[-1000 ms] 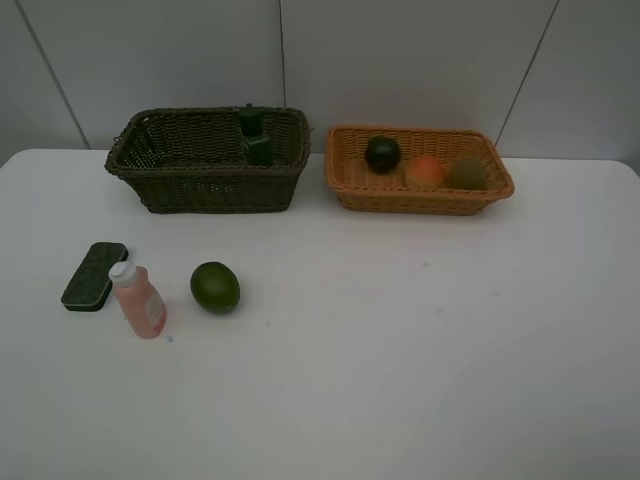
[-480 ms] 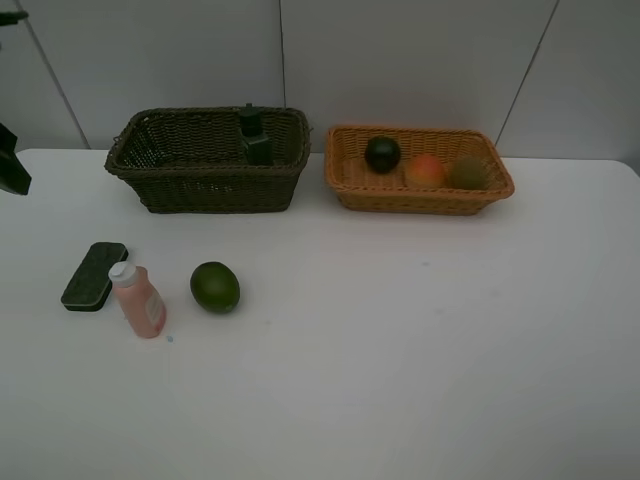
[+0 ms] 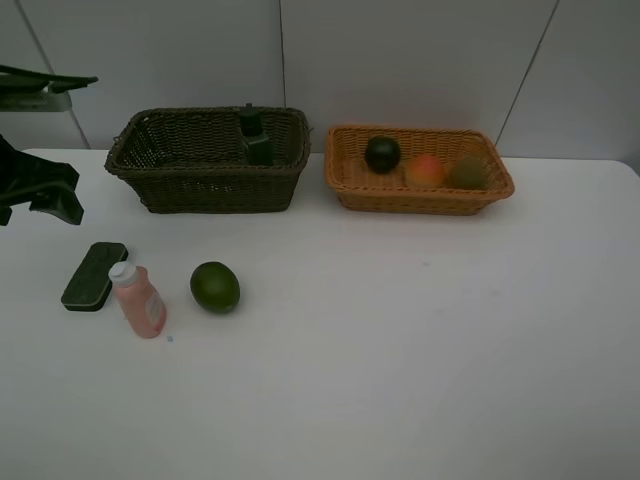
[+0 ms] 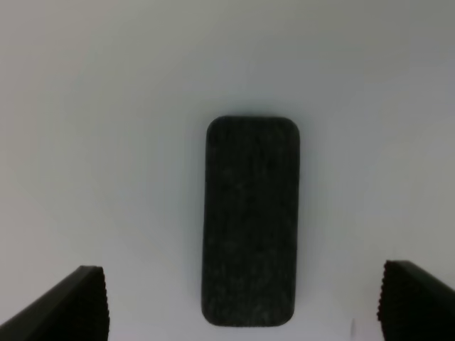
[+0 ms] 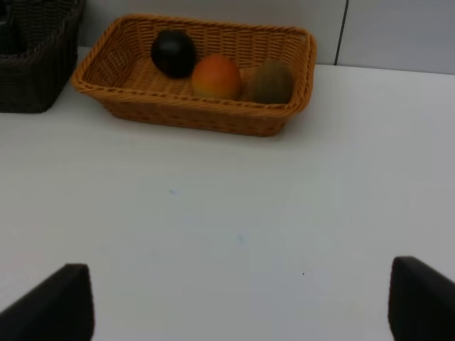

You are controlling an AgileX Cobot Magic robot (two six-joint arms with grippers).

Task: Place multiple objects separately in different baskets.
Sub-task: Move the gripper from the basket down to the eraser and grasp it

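A dark green eraser block (image 3: 94,275) lies on the white table beside a pink white-capped bottle (image 3: 138,300) and a round green fruit (image 3: 215,287). My left gripper (image 3: 45,195) is at the far left, above and behind the eraser. In the left wrist view the gripper (image 4: 242,302) is open, with the eraser (image 4: 251,220) lying between its fingers below. The dark basket (image 3: 207,185) holds a pump bottle (image 3: 255,138). The light basket (image 3: 420,198) holds a mangosteen (image 3: 382,154), a peach (image 3: 425,171) and a kiwi (image 3: 467,172). My right gripper (image 5: 242,302) is open and empty. The marker is hidden.
The right wrist view shows the light basket (image 5: 192,117) with the mangosteen (image 5: 173,53), peach (image 5: 217,77) and kiwi (image 5: 271,82), and a corner of the dark basket (image 5: 35,64). A panelled wall stands behind the baskets.
My left arm has come into the exterior high view from the left edge and moved right and down, toward the eraser. Nothing on the table has moved.
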